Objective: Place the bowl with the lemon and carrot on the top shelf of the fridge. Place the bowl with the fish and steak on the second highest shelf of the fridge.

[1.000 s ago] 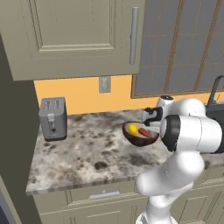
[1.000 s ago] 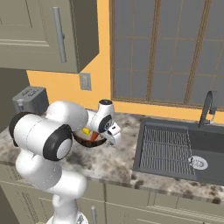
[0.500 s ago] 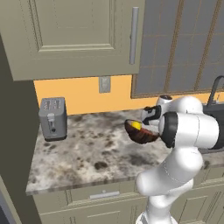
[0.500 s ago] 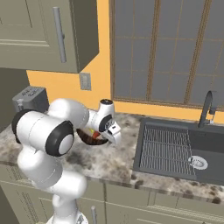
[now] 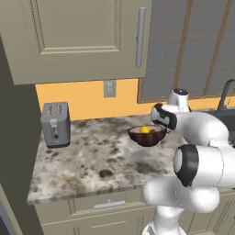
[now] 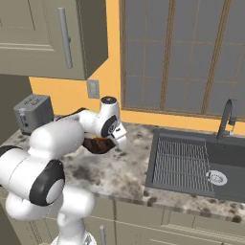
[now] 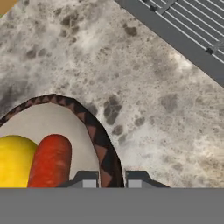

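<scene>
The brown bowl [image 5: 147, 135] hangs just above the speckled table [image 5: 92, 160], to the right of the toaster [image 5: 55, 123] and on the sink's [image 6: 191, 165] left. It looks lifted clear of the stone rather than resting on it, which fits the first step: this bowl must be carried to the fridge's top shelf, so it has to come off the table first. It is held tilted, its opening tipped toward the wall, but the lemon [image 7: 13, 162] and carrot [image 7: 51, 161] are still inside; both lie side by side on the pale inner floor, the lemon farther from the pincer than the carrot.

The pincer [image 7: 111, 180] is pressed together on the bowl's rim, one fingertip [image 7: 86, 179] inside the wall and the other outside, with the patterned brown rim running up between them. A rim pinch makes sense here, since the bowl is too wide to span and its contents leave the edge free. From the left base view the hand sits at the bowl's right side, wrist angled down over the edge.

Judging by the scene, the lift has only begun, and the drive to the fridge is yet to come.
</scene>
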Available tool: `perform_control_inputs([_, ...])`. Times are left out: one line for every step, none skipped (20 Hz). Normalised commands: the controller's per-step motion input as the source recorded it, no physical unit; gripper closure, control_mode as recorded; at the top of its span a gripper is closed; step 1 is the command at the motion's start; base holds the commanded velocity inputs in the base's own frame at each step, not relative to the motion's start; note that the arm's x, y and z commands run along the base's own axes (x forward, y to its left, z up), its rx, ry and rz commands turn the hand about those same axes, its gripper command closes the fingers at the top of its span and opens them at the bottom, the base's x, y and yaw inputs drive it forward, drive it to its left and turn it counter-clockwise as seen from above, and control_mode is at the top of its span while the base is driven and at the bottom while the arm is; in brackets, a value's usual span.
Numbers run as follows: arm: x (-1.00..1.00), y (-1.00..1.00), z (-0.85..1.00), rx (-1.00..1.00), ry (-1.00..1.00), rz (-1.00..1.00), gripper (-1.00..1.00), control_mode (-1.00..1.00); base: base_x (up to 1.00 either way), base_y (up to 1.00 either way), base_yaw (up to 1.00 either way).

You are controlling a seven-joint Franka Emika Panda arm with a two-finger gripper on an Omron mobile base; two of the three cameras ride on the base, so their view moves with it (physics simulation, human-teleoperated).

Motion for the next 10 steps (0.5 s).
perform_control_inputs([-0.33,0.12,1.00,0.01,-0.27,-0.22,1.00,-1.00,0.00,0.00,0.00])
perform_control_inputs([-0.49,0.08,1.00,0.05,-0.30,-0.22,1.00,-1.00,0.00,0.00,0.00])
perform_control_inputs([-0.59,0.09,1.00,0.07,-0.30,-0.23,1.00,-1.00,0.00,0.00,0.00])
perform_control_inputs([-0.64,0.06,1.00,0.07,-0.29,-0.23,1.00,-1.00,0.00,0.00,0.00])
perform_control_inputs([-0.69,0.03,1.00,0.08,-0.29,-0.25,1.00,-1.00,0.00,0.00,0.00])
perform_control_inputs([-0.79,0.00,1.00,0.07,-0.34,-0.26,1.00,-1.00,0.00,0.00,0.00])
perform_control_inputs([-0.86,0.00,1.00,0.05,-0.38,-0.25,1.00,-1.00,0.00,0.00,0.00])
perform_control_inputs([-0.92,0.00,1.00,0.05,-0.36,-0.24,1.00,-1.00,0.00,0.00,0.00])
perform_control_inputs([-1.00,0.00,1.00,0.05,-0.26,-0.21,1.00,-1.00,0.00,0.00,0.00])
perform_control_inputs([-1.00,0.00,1.00,0.03,-0.22,-0.17,1.00,-1.00,0.00,0.00,0.00])
